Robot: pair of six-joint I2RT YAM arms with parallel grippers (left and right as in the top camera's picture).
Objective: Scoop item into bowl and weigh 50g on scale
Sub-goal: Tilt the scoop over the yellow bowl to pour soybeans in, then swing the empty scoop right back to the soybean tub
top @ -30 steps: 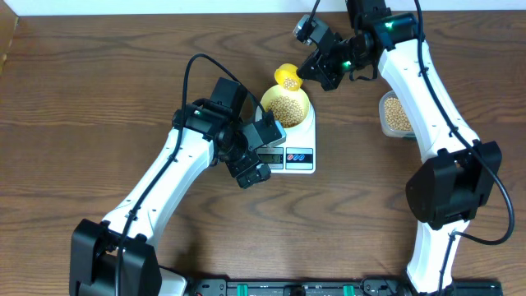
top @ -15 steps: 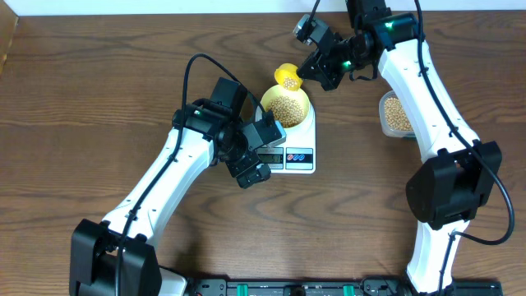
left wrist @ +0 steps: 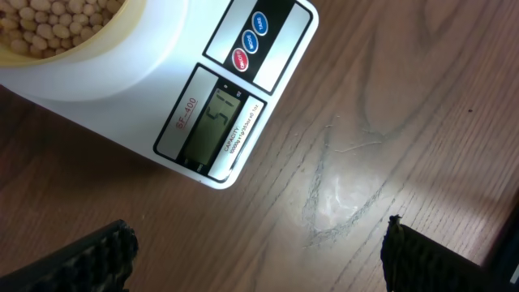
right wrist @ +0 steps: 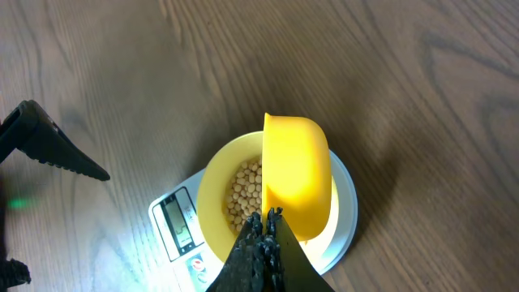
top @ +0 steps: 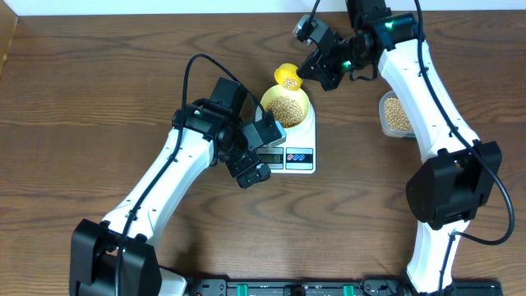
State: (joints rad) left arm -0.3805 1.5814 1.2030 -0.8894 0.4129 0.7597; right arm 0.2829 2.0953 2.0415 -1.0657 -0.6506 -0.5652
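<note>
Right tool (right wrist: 264,217): pinched shut on the yellow scoop (right wrist: 296,174), held over the bowl's far edge.
Beans (top: 288,107): heaped in the bowl (right wrist: 212,174) on the scale (top: 300,158); a few in the scoop.
Left tool (left wrist: 258,229): wide open, empty, above the display (left wrist: 215,122).
Change: none I can see over the last second; the reading looks like 51, so I judge the pouring is about done.

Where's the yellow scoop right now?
Overhead view, top centre: the yellow scoop hangs over the far rim of the bowl on the scale, held by the right gripper.
</note>
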